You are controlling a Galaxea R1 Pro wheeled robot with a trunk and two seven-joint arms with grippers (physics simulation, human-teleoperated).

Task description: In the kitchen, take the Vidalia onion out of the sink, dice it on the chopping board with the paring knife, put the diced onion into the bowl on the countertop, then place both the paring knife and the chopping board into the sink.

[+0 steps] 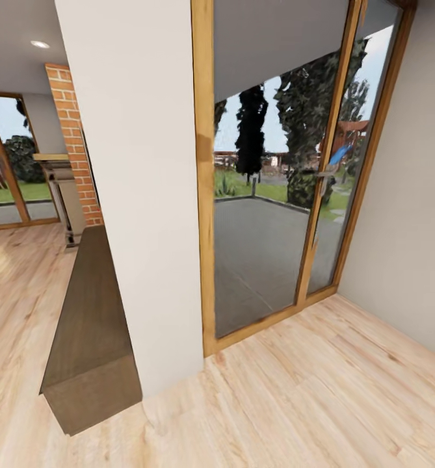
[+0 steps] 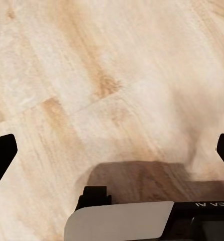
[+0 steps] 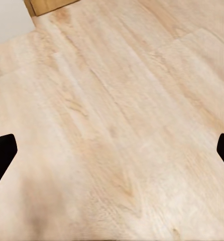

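Observation:
I am on my way through the house, and the kitchen, sink, onion, chopping board, paring knife and bowl are out of view. My left gripper (image 2: 112,150) points down at pale wooden floor, its two black fingertips (image 2: 1,155) far apart at the picture's edges, open with nothing between them. My right gripper (image 3: 112,150) hangs the same way over bare floorboards, open and empty, one fingertip (image 3: 1,155) at each side.
A white wall pillar (image 1: 139,195) stands straight ahead, a low dark wooden bench (image 1: 90,325) against its left side. A wood-framed glass door (image 1: 276,214) to a terrace is at the right, a grey wall (image 1: 412,195) beyond it. Brick column (image 1: 74,143) at back left.

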